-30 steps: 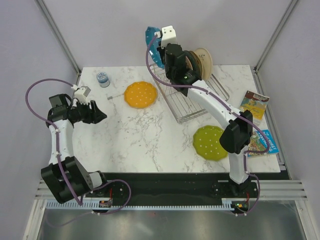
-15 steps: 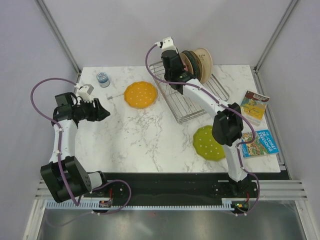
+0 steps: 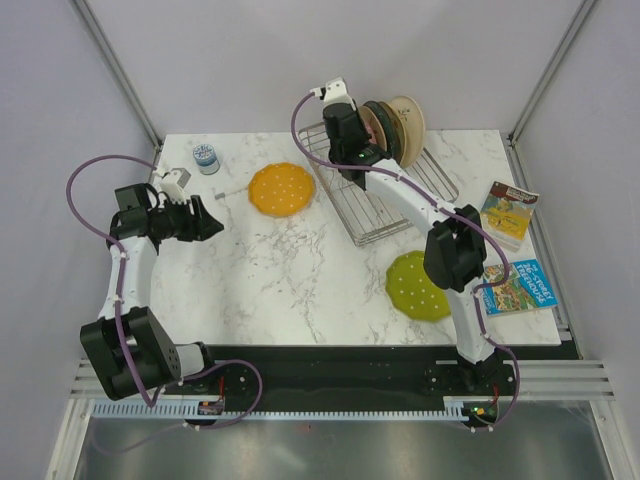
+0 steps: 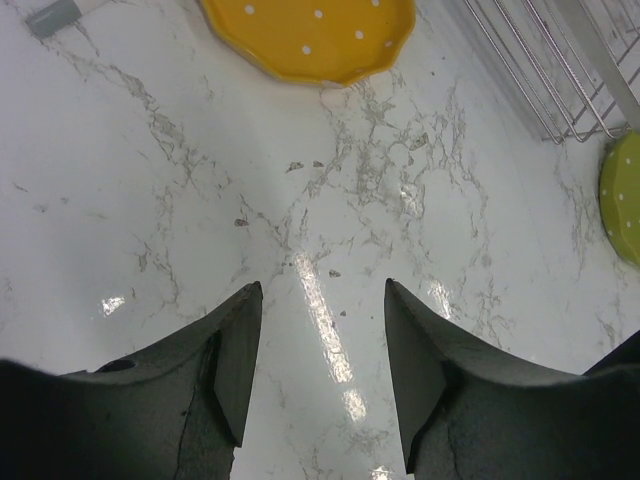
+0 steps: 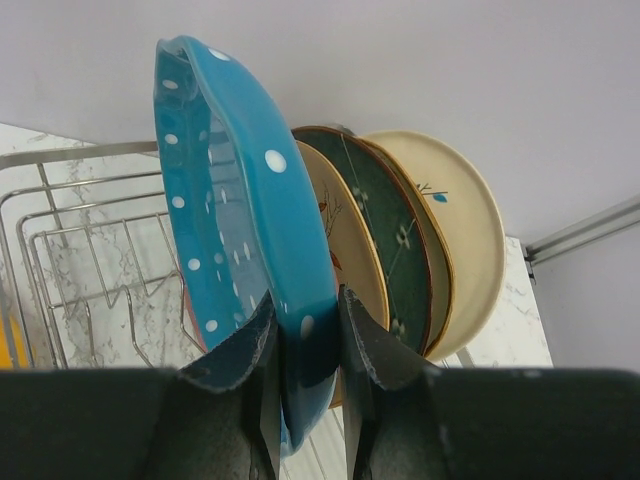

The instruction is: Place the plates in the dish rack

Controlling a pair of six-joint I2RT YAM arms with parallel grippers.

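A: Your right hand pinches the rim of the blue plate, one finger on each face. The plate stands on edge over the far end of the dish rack.

B: Just beside it, a beige plate, a dark green plate and a cream plate stand in a row. Its lower edge is hidden, so you cannot tell whether it touches the wires.

A: Your left hand hangs over the marble table, fingers spread, holding nothing.

B: The orange plate lies flat just left of the rack. The lime green plate lies flat on the rack's near side, close to two books.
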